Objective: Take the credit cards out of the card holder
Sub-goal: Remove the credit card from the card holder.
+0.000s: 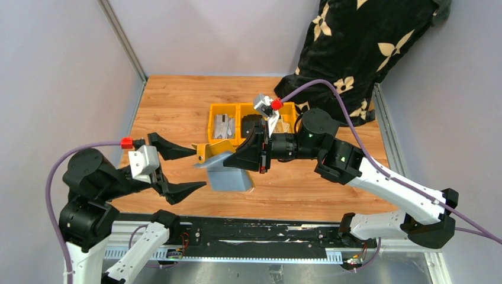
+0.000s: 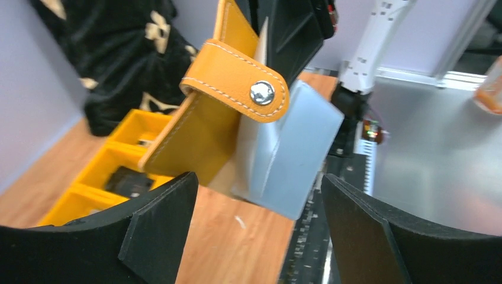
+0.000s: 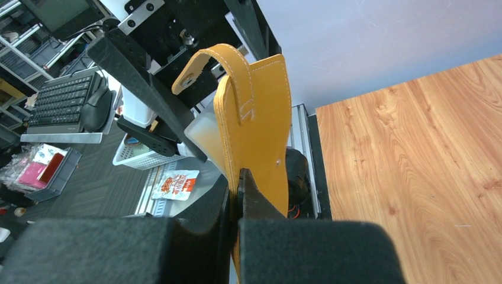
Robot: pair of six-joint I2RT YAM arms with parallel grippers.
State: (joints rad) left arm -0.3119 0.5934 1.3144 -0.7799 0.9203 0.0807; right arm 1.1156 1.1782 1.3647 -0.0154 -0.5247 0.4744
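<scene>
The mustard-tan card holder (image 1: 214, 150) hangs in the air over the middle of the table, pinched at its edge by my right gripper (image 1: 258, 155), which is shut on it. In the right wrist view the jaws (image 3: 240, 183) clamp the holder (image 3: 260, 130) and its snap tab curls at the top. Pale blue-grey plastic card sleeves stick out of the holder's lower side, seen up close as sleeves (image 2: 290, 165) beside the holder (image 2: 201, 136). My left gripper (image 1: 197, 168) is open just left of the sleeves. Its fingers (image 2: 160, 219) flank the sleeves' lower corner without touching.
Orange-yellow plastic bins (image 1: 228, 112) stand behind the holder, with silvery items (image 1: 224, 127) and a black wallet (image 1: 251, 124) inside. A black floral cloth (image 1: 361, 41) hangs at the back right. A black rail (image 1: 248, 236) runs along the table's near edge.
</scene>
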